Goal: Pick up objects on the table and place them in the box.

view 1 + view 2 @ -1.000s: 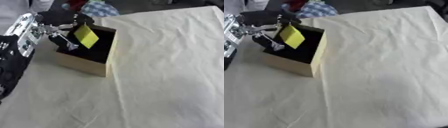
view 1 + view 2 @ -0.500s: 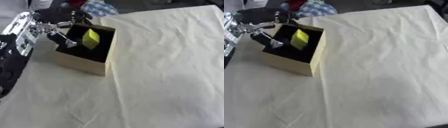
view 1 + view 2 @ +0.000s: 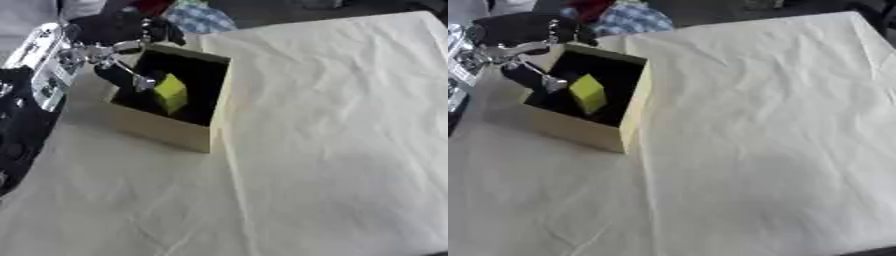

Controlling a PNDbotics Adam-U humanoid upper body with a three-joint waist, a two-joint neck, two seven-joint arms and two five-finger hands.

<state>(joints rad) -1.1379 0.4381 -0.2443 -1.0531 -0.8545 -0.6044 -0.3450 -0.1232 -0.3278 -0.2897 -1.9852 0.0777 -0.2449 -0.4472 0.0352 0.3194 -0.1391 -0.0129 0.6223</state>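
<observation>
1. The yellow block (image 3: 171,93) sits inside the box (image 3: 157,129).
2. The left hand (image 3: 112,56) is over the box's left edge, fingers spread apart, holding nothing.
3. The box stands on the cream cloth (image 3: 332,125).

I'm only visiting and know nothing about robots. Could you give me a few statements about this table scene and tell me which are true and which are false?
1. The yellow block is inside the box. True.
2. The box stands at the right side of the table. False: it stands near the table's left side, toward the far edge.
3. The robot's left hand is at the box's opening. True.
4. The table is covered with a dark blue cloth. False: the cloth is pale cream.
5. The robot's right hand is resting on the cloth. False: no right hand shows in either view.
</observation>
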